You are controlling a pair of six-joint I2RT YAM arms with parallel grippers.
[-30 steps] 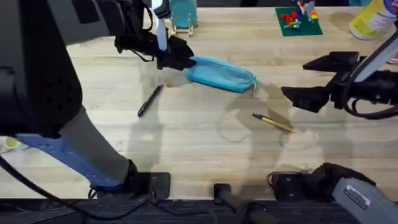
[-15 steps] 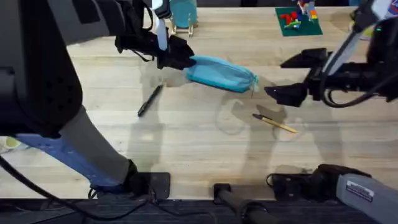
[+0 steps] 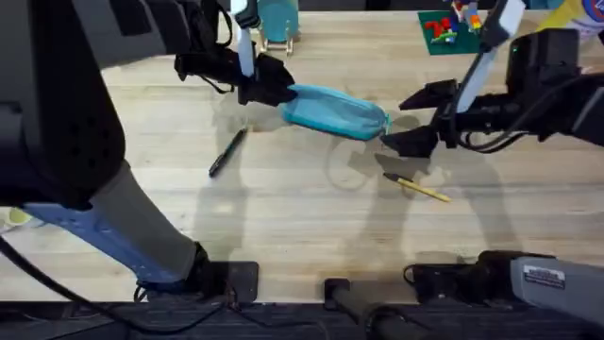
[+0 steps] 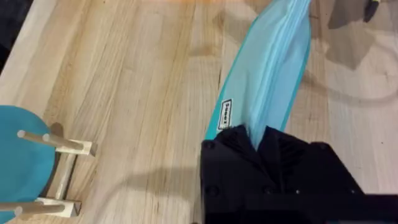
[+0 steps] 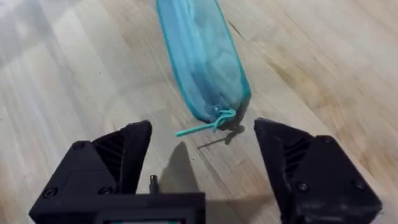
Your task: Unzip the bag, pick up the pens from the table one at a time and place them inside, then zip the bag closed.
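Note:
The light blue bag (image 3: 335,111) lies on the table (image 3: 302,227) at the back centre, its zipper closed. My left gripper (image 3: 272,90) is shut on the bag's left end; in the left wrist view the black fingers (image 4: 236,140) pinch the fabric of the bag (image 4: 273,68). My right gripper (image 3: 408,119) hovers open just off the bag's right end. The right wrist view has the bag (image 5: 199,56) and its teal pull cord (image 5: 202,129) ahead of the wide-apart fingers (image 5: 127,152). The yellow pen (image 3: 416,186) lies just in front of the right gripper. The black pen (image 3: 226,151) lies left of centre.
A round teal object on a wooden stand (image 3: 276,24) sits behind the bag and also appears on the left wrist view (image 4: 25,155). A green plate with small bricks (image 3: 451,33) and a yellow bottle (image 3: 564,28) stand at the back right. The table in front of the pens is bare.
My right arm has swung left and down, from the right side to the bag's right end, staying open. The left gripper, bag and pens have not moved.

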